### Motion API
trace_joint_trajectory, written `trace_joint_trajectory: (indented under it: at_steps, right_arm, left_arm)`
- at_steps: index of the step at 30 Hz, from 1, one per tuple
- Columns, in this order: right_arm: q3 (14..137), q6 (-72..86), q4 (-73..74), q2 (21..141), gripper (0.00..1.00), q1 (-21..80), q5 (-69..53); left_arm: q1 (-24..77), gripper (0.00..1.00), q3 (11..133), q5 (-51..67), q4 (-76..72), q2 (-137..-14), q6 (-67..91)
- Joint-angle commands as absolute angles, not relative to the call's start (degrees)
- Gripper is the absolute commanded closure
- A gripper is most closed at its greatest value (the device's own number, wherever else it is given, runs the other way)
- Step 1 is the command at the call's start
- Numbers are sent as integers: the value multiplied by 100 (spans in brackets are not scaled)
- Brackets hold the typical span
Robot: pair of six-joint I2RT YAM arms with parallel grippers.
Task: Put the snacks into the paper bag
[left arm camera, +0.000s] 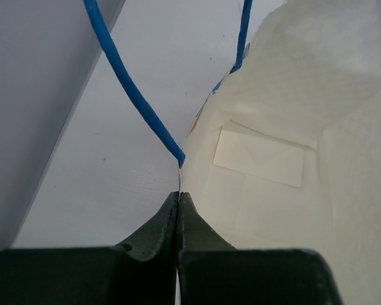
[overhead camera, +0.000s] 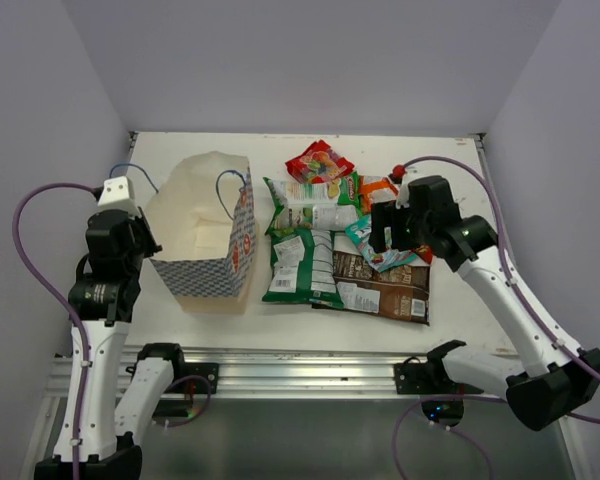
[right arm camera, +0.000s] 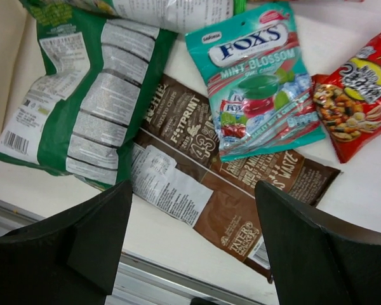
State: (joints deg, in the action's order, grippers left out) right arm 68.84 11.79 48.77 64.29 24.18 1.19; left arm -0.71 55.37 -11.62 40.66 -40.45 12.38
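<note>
The left wrist view shows the left pincer (left arm camera: 178,215) closed on the rim of the paper bag (left arm camera: 273,95), standing left on the surface (overhead camera: 180,150). The right pincer (right arm camera: 192,198) hangs open over the snacks (overhead camera: 302,262) beside it; its view shows a teal packet (right arm camera: 257,82) upon a brown bag (right arm camera: 232,219).

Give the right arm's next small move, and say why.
Probably lower the right gripper onto the teal candy pack and close: its jaws stand open over that pack, which lies on the brown bag, while the left gripper pinches the rim of the paper bag.
</note>
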Motion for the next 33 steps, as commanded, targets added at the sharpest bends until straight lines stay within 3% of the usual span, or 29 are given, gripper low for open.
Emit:
trace_joint_trajectory:
  at_steps: [1,9,19,20,21,22,23,24,28,33]
  right_arm:
    - [6312,1370,4099,6267,18,2487,-533]
    - [5502,2232,2322,7012,18,3225,-1143]
    - [5669,2408,1573,8973,21,4060,-238]
    - [5582,2400,1530,9069,24,4061,-185]
    - [5546,2356,1512,9105,36,4061,-176]
    - [5528,2312,1512,9132,70,4061,-184]
    - [5554,2303,1529,9167,92,4069,-158]
    - [5589,2303,1651,9158,100,4069,-45]
    - [6124,2005,2439,8641,100,4253,900]
    - [8837,1434,4068,8165,100,4394,2082]
  left_arm:
    - [-62,100,5441,-1117,3665,-4008,1257]
    - [-62,100,5361,-932,3805,-3894,1432]
    - [-62,100,5431,-730,4016,-3771,1608]
    - [-62,100,5440,-729,4034,-3753,1608]
    - [-62,100,5449,-729,4043,-3744,1608]
    - [-62,100,5449,-738,4060,-3735,1608]
    - [-62,100,5449,-747,4061,-3727,1608]
    - [-62,100,5449,-747,4061,-3718,1608]
    - [-62,100,5432,-668,4017,-3744,1617]
    - [-62,100,5589,-598,4060,-3762,1775]
